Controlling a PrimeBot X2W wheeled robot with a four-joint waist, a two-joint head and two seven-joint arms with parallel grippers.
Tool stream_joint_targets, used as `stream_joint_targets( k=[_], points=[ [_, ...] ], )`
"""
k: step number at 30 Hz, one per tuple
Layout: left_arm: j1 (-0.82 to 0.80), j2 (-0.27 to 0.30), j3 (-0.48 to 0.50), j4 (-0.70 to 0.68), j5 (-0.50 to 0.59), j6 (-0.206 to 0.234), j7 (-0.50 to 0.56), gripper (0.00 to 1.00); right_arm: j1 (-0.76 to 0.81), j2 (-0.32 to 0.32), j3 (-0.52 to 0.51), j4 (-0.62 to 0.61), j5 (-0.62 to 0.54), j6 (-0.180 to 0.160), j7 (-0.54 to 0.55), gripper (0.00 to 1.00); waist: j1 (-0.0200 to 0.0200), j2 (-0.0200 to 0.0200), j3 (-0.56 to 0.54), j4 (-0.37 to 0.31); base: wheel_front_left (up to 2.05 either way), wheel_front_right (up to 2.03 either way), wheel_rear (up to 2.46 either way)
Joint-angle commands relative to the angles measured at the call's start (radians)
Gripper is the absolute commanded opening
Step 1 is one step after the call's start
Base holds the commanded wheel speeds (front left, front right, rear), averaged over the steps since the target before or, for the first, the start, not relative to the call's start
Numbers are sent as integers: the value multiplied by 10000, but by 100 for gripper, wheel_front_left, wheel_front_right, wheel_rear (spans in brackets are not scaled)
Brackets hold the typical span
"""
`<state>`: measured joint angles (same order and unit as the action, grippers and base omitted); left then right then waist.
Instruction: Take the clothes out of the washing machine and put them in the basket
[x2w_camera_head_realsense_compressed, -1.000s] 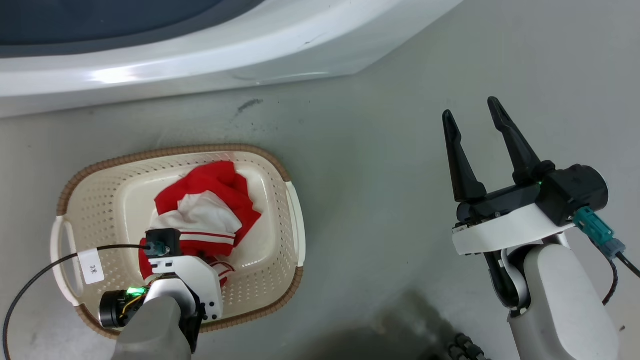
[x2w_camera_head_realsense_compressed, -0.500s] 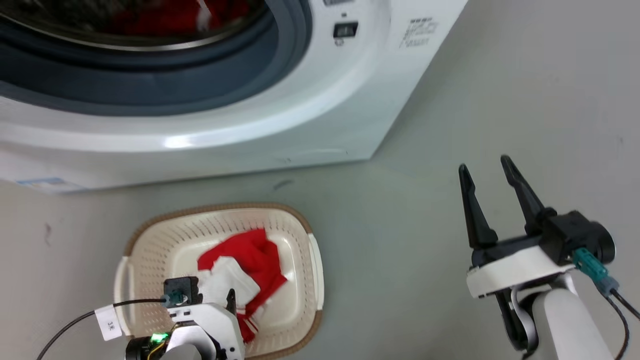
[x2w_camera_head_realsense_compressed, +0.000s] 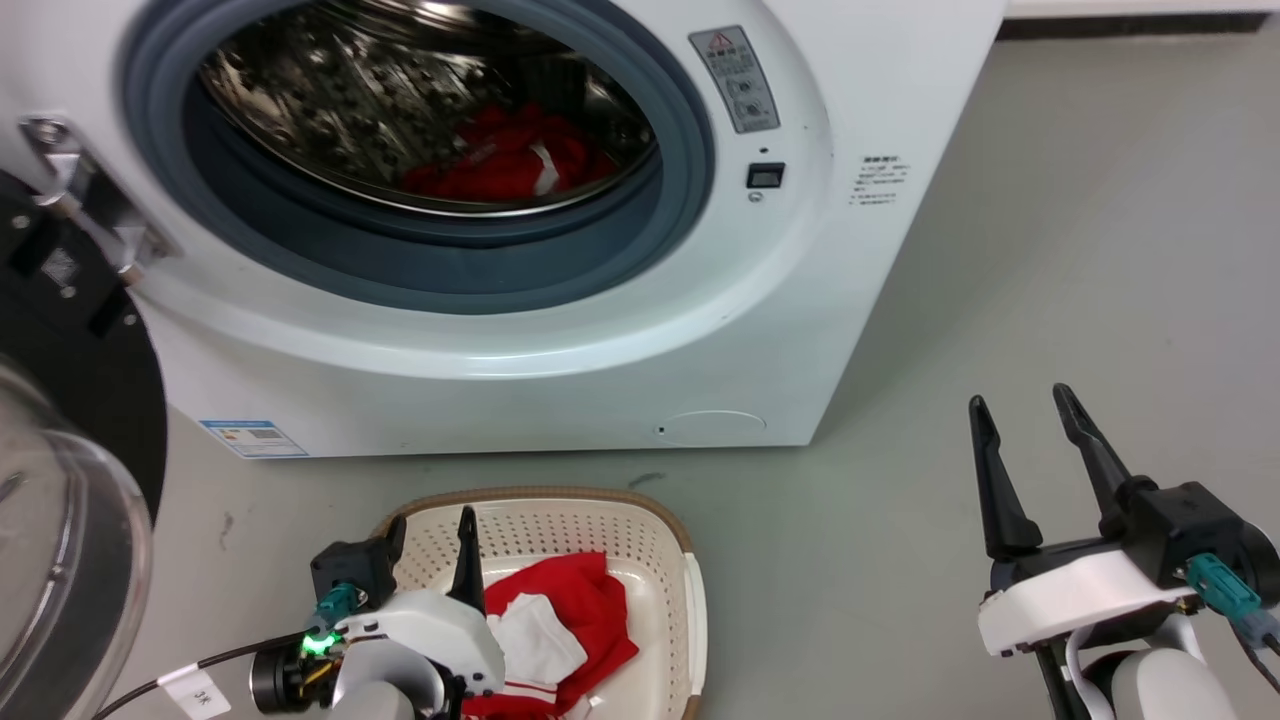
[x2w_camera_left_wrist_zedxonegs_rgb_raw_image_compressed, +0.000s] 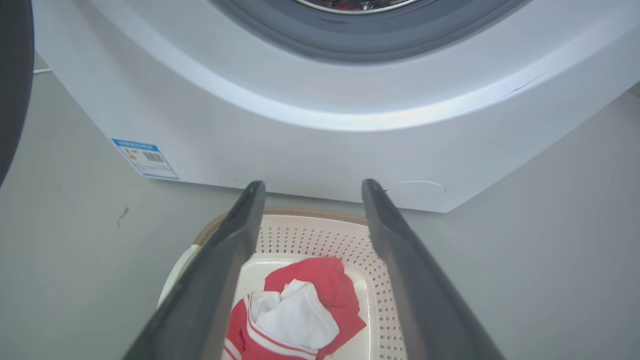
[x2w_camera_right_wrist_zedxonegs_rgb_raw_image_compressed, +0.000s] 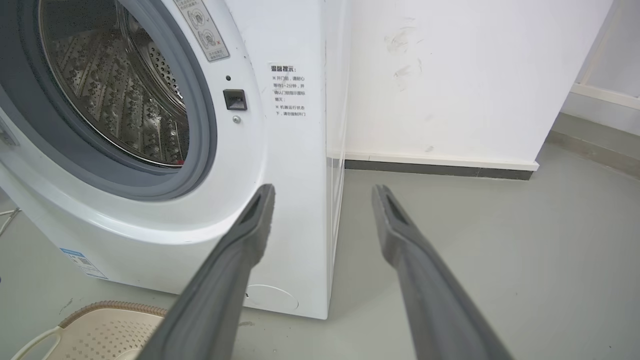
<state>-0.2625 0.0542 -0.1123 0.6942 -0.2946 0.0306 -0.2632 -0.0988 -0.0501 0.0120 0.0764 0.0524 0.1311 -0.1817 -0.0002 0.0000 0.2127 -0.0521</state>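
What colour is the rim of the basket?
Brown and woven-looking, around the cream-white basket. The head view shows it best.

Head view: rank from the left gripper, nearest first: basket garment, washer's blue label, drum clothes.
1. Basket garment, just right of the left gripper.
2. Blue label, low left on the washing machine front.
3. Drum clothes, high up, deep inside.

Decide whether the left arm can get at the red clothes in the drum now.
Probably yes: the door is swung aside, the left gripper is open and empty over the basket, and nothing blocks the clothes.
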Motion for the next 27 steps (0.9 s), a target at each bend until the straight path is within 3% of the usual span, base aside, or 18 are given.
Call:
stream_joint_targets(
  k=[1, 8, 14, 21, 27],
  points=[
    [147, -20, 63, -358, 135, 74, -19, 100, 116, 1, -32, -105, -48, -7, 55, 100, 2, 0, -195, 202, 0, 0, 0],
    [661, -34, 296, -3120, 854, 195, -22, 100, 421, 1, -169, -530, -82, -7, 324, 100, 2, 0, -405, 352, 0, 0, 0],
    [-5, -36, 263, -4186, 1144, 48, -22, 100, 348, 1, -192, -797, -73, -7, 429, 100, 2, 0, -174, 388, 0, 0, 0],
    [-1619, -31, 396, -4142, 1404, -114, -23, 100, -54, 1, 22, -1107, 47, -7, 436, 100, 2, 0, 687, 152, 0, 0, 0],
    [-3501, 343, 602, -2900, 1522, -325, -21, 100, -522, 1, 304, -1284, 196, -7, 292, 100, 2, 0, 1667, -250, 0, 0, 0]
  ],
)
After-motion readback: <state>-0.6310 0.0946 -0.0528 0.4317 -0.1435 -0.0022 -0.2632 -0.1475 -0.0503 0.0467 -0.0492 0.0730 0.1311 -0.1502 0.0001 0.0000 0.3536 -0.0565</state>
